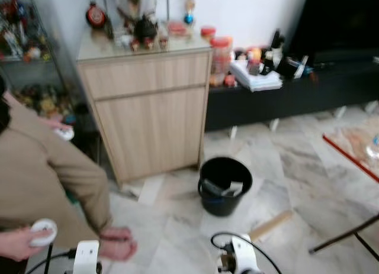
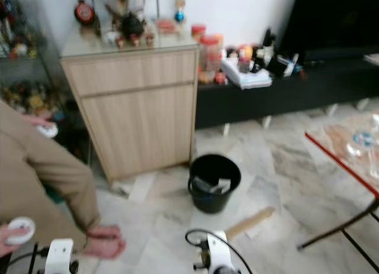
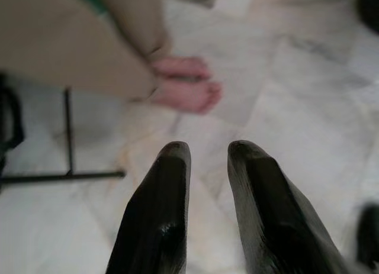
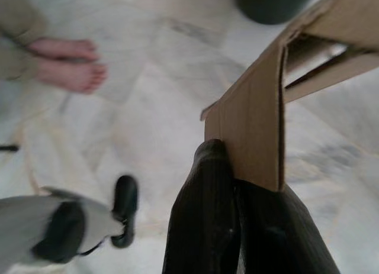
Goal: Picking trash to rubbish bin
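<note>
Cardboard (image 4: 254, 126) is clamped in the right pincer (image 4: 234, 185), left pincer (image 3: 207, 158) apart and empty, so next it probably carries it over the bin (image 1: 224, 185).

I see a black round rubbish bin (image 1: 224, 185) standing upright on the marble floor just in front of the wooden cabinet, with scraps already inside. My right gripper (image 4: 235, 185) pinches a folded brown cardboard piece (image 4: 278, 102), its long end reaching out near the bin.

black bin (image 1: 224, 185), brown cardboard (image 4: 254, 126), grey-veined marble floor (image 1: 284, 161)
</note>
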`<state>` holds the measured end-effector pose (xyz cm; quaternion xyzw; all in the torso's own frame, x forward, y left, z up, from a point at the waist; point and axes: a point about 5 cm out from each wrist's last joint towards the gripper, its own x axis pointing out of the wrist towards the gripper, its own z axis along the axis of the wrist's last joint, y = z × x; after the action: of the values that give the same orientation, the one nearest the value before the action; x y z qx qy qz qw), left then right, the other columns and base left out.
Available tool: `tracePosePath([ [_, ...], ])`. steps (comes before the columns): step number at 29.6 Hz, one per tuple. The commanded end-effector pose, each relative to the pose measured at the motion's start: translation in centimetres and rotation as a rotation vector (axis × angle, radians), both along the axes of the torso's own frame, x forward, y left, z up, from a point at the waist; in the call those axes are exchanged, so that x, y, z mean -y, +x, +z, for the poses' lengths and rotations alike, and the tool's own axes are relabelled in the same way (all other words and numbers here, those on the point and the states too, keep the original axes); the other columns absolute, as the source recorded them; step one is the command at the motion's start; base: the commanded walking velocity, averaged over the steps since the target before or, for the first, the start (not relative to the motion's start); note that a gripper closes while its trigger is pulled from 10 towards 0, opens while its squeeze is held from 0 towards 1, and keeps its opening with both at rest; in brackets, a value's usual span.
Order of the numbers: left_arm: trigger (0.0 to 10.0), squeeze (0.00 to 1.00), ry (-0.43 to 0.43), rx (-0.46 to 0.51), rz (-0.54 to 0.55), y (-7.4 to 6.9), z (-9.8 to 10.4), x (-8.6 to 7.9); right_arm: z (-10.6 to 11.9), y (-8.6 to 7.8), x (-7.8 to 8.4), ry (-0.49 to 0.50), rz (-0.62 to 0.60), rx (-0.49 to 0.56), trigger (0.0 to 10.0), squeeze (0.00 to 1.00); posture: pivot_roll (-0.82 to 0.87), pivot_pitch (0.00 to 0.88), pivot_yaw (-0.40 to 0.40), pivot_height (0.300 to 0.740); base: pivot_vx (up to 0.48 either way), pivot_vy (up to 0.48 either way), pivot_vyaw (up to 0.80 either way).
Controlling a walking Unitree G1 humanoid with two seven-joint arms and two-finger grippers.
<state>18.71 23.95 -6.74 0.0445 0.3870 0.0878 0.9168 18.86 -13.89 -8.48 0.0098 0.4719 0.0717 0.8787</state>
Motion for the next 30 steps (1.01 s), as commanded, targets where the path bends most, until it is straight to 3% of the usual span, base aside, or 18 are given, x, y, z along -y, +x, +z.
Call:
tracePosePath([
  [1, 10.0, 0.0, -0.012, -0.007, -0.003, -0.05, -0.17, 0.48, 0.06, 0.11, 0.52, -0.009, -0.025, 0.006, 10.0, 0.0, 0.04, 0.0, -0.013, 0.74, 0.345, 0.0, 0.0],
  [9, 10.0, 0.0, -0.015, -0.009, 0.005, -0.26, -0.28, 0.52, 0.12, 0.22, 0.84, 0.003, -0.082, 0.012, 10.0, 0.0, 0.04, 0.0, -0.016, 0.74, 0.345, 0.0, 0.0],
  [15, 10.0, 0.0, -0.015, -0.008, 0.004, -0.2, -0.27, 0.56, 0.25, 0.47, 0.81, 0.008, -0.078, 0.024, 10.0, 0.0, 0.04, 0.0, -0.017, 0.74, 0.344, 0.0, -0.53],
  [30, 10.0, 0.0, -0.017, -0.005, 0.012, -0.12, -0.22, 0.53, 0.36, 0.62, 0.51, 0.019, -0.063, 0.04, 10.0, 0.0, 0.05, 0.0, -0.02, 0.74, 0.344, 0.0, 0.0],
])
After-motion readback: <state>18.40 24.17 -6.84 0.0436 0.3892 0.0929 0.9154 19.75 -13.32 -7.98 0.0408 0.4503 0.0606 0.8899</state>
